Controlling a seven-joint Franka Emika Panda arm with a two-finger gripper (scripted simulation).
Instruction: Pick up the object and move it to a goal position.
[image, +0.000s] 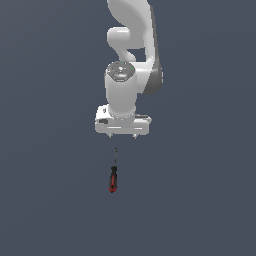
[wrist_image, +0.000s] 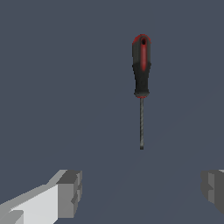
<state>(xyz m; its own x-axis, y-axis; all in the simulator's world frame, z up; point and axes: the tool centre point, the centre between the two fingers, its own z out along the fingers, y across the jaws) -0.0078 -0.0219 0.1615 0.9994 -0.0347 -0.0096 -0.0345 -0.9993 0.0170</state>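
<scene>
The screwdriver (image: 113, 175) lies flat on the plain grey surface (image: 45, 200), well clear of every part of the arm. In the exterior view it sits at roughly 6 o'clock from the gripper (image: 122, 136), with its shaft tip toward the gripper and its handle pointing away. The gripper hangs above the surface with its fingertips pointing down, and nothing is between them. In the wrist view the two fingers (wrist_image: 70, 192) stand far apart at opposite sides of the frame, so the gripper (wrist_image: 142, 190) is spread wide and holds nothing. This wide spacing suits an approach from above, since the tool is much narrower than the gap between the jaws. The screwdriver (wrist_image: 141, 87) appears ahead of the fingertips and not yet between them, so the pick has evidently not begun; the gripper would probably need to travel along the tool's axis, toward the handle, before descending. The handle is rounded and mainly black, with a red stripe along its length and a red cap at the butt end. It tapers to a small collar where the shaft begins. The shaft is thin, dark and straight, and somewhat shorter than the handle. The handle is judged the better grasp site, being the thicker part. No goal marker is visible in either view.
</scene>
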